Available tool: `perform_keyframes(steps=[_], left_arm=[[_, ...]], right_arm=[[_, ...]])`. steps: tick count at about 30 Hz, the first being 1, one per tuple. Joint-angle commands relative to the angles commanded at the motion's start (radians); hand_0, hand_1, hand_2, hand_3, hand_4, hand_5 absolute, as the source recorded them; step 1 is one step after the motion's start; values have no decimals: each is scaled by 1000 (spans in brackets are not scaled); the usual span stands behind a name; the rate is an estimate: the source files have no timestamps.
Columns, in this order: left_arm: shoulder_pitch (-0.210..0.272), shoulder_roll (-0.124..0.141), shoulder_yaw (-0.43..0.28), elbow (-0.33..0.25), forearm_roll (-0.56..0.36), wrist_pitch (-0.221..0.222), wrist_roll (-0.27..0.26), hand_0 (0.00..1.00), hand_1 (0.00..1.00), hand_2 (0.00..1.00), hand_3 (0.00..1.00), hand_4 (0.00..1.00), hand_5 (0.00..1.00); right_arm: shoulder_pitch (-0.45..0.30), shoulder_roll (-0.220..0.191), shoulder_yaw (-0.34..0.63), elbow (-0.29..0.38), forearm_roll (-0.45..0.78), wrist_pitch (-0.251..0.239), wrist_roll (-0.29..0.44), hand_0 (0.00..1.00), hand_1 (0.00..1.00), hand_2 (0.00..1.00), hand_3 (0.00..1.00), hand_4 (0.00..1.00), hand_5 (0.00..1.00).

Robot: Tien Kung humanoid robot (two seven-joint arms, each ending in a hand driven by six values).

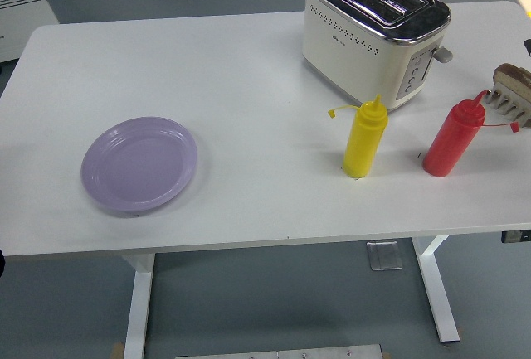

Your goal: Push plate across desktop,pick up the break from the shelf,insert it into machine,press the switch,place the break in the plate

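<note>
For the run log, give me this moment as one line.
plate empty, table left | toaster slots empty | bread on rack, right edge | only hand tips in view

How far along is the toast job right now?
Nothing looks done. The purple plate sits at the table's left, the toaster slots look empty, and the bread is on its rack at the right edge. Only the tips of the robot hands are in view, so every step remains.

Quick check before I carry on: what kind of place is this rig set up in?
Probably a lab or office staged as a breakfast counter: a white table on a grey floor, with a toaster, a plate and two sauce bottles.
</note>
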Motion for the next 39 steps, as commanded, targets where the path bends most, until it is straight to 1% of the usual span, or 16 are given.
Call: perform_keyframes(steps=[1, 3, 6, 7, 8, 13, 14, 18, 20, 24, 27, 31, 32, 37, 38, 39], left_arm=[[1, 0, -1, 5, 10, -1, -1, 910, 813, 791, 785, 720, 998], [3, -1, -3, 19, 29, -2, -5, 910, 813, 791, 785, 720, 998], [6, -3, -5, 43, 59, -2, -16, 910, 813, 791, 785, 720, 998], [5, -5, -4, 56, 73, -2, -23, 910, 813, 791, 785, 720, 998], [4, -6, -2, 74, 92, -1, -33, 918, 822, 800, 795, 721, 998], [-2, -11, 8, 143, 149, -1, -62, 918, 822, 800, 795, 721, 998], [-5, -14, 12, 164, 159, -3, -73, 921, 824, 803, 803, 748, 998], [-13, -22, 24, 234, 153, -10, -102, 921, 824, 803, 803, 748, 998], [-17, -26, 30, 257, 139, -13, -111, 924, 824, 804, 807, 744, 998], [-23, -35, 41, 293, 107, -15, -121, 924, 824, 804, 807, 744, 998], [-27, -39, 49, 308, 93, -16, -126, 921, 819, 803, 806, 756, 998], [-40, -47, 78, 347, 70, -21, -140, 921, 819, 803, 806, 756, 998], [-44, -51, 87, 358, 64, -22, -143, 906, 816, 798, 803, 754, 998], [-63, -63, 118, 396, 43, -25, -152, 906, 816, 798, 803, 754, 998], [-66, -64, 121, 401, 39, -25, -153, 898, 811, 790, 797, 758, 998], [-68, -66, 125, 407, 35, -26, -154, 898, 811, 790, 797, 758, 998]], right_arm=[[2, 1, -3, -3, -24, 9, -5, 820, 845, 888, 891, 754, 49], [8, 4, -10, -13, -70, 28, -14, 820, 845, 888, 891, 754, 49], [17, 11, -25, -30, -187, 51, -28, 820, 845, 888, 891, 754, 49], [22, 14, -32, -40, -229, 55, -30, 820, 845, 888, 891, 754, 49], [28, 17, -41, -53, -268, 58, -32, 840, 856, 905, 905, 772, 81], [45, 32, -63, -92, -431, 64, -36, 840, 856, 905, 905, 772, 81], [49, 38, -70, -103, -464, 67, -36, 843, 857, 907, 905, 779, 100], [62, 54, -88, -137, -565, 73, -35, 843, 857, 907, 905, 779, 100], [65, 60, -93, -146, -596, 76, -34, 839, 853, 903, 905, 781, 108], [69, 67, -104, -154, -595, 78, -32, 839, 853, 903, 905, 781, 108], [73, 69, -113, -164, -587, 74, -28, 832, 847, 892, 901, 780, 107], [97, 79, -144, -220, -568, 45, -18, 832, 847, 892, 901, 780, 107], [104, 82, -153, -237, -561, 35, -13, 800, 804, 812, 851, 778, 109], [132, 92, -198, -309, -527, 1, 5, 800, 804, 812, 851, 778, 109], [136, 93, -205, -320, -522, -4, 8, 759, 766, 751, 795, 776, 109], [141, 96, -213, -332, -516, -11, 12, 759, 766, 751, 795, 776, 109]])
